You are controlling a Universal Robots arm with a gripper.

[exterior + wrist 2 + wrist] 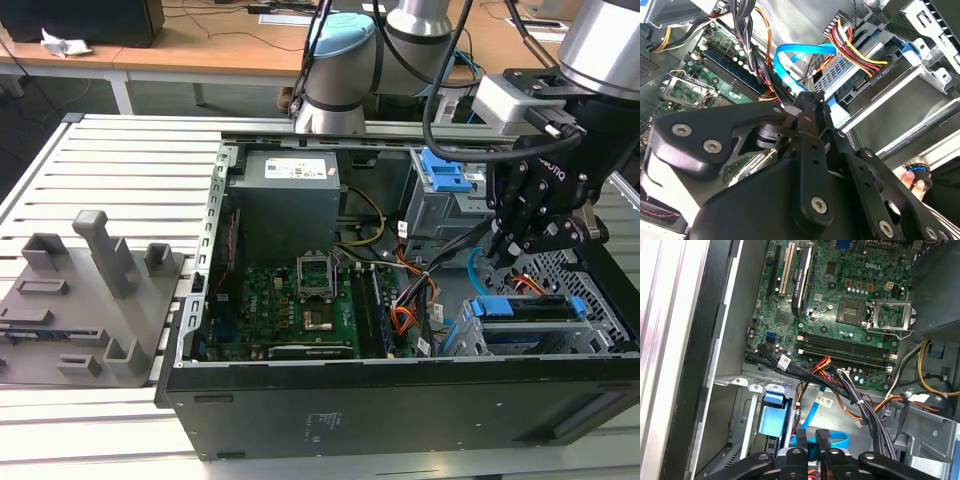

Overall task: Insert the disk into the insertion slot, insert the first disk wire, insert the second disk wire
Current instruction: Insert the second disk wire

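The disk (pixel 530 308), in its blue carrier, sits inside the insertion slot (pixel 575 270) of the silver perforated cage at the exterior view's right. In the second wrist view a red, yellow and black wire bundle (pixel 860 55) ends in a black plug at the disk's (pixel 850 75) rear edge. My gripper (pixel 505 255) hangs just above the cage and behind the disk. Its black fingers (pixel 810 107) are shut on the end of a flat blue disk wire (pixel 790 54). In the first wrist view the blue wire (pixel 835 439) loops beside my gripper (pixel 811 442).
The open computer case holds a green motherboard (pixel 300 300), a grey power supply (pixel 285 195) and a grey bay with a blue latch (pixel 445 178). Black cable bundles (pixel 860 405) cross beside the cage. A grey fixture (pixel 90 290) stands on the slatted table at the exterior view's left.
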